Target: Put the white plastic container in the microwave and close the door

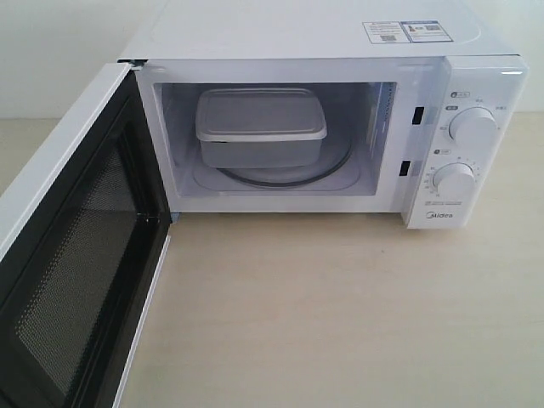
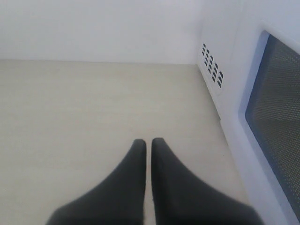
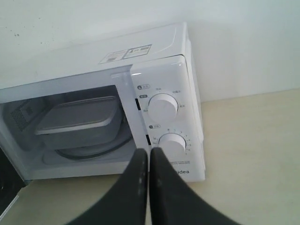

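The white plastic container (image 1: 259, 127) sits inside the microwave (image 1: 340, 38) on the glass turntable (image 1: 331, 167), lid on. It also shows as the container (image 3: 79, 121) in the right wrist view, inside the microwave (image 3: 154, 65). The door (image 1: 72, 255) stands wide open to the left, mesh window facing in. Neither gripper appears in the exterior view. My left gripper (image 2: 148, 143) is shut and empty above the table, just outside the door (image 2: 274, 126). My right gripper (image 3: 148, 153) is shut and empty in front of the lower dial (image 3: 172, 142).
A pale wooden table (image 1: 340, 314) stretches in front of the microwave. Two round dials (image 1: 473, 127) sit on its right panel. Vent holes (image 2: 212, 71) mark the microwave's side wall. A white wall stands behind.
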Available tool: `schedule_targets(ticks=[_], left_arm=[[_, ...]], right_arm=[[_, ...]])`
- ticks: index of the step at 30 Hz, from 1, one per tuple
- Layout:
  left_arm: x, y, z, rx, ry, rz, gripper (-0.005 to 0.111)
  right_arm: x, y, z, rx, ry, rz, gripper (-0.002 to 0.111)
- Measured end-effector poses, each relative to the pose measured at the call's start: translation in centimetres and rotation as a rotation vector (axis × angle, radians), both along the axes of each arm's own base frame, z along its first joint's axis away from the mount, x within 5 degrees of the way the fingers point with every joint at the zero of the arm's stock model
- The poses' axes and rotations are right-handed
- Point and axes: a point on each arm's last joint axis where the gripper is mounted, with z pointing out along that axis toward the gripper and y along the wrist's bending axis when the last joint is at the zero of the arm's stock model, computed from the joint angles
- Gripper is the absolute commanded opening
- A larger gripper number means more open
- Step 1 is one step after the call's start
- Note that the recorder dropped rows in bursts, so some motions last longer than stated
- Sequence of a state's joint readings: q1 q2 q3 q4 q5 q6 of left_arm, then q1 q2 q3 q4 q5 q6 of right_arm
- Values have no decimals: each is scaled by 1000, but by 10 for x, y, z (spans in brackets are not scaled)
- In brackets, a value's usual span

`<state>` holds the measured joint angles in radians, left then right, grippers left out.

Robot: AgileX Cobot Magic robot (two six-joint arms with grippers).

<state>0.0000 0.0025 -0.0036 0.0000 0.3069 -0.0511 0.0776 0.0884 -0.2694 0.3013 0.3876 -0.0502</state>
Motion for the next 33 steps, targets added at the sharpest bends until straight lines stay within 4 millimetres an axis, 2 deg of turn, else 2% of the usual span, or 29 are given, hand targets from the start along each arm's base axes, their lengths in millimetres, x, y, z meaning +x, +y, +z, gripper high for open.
schedule_targets(ticks=[6, 16, 22, 28, 33], left_arm=[[0, 0, 0, 0, 0, 0, 4], [0, 0, 0, 0, 0, 0, 4], [0, 0, 0, 0, 0, 0, 4], [0, 0, 0, 0, 0, 0, 4], [0, 0, 0, 0, 0, 0, 4]], right_arm=[[3, 0, -10, -1, 17, -7, 1], [3, -1, -6, 26, -21, -18, 1], [3, -3, -8, -20, -36, -34, 1], [2, -5, -30, -14, -74, -54, 1], [6, -5, -55, -3, -18, -60, 1]])
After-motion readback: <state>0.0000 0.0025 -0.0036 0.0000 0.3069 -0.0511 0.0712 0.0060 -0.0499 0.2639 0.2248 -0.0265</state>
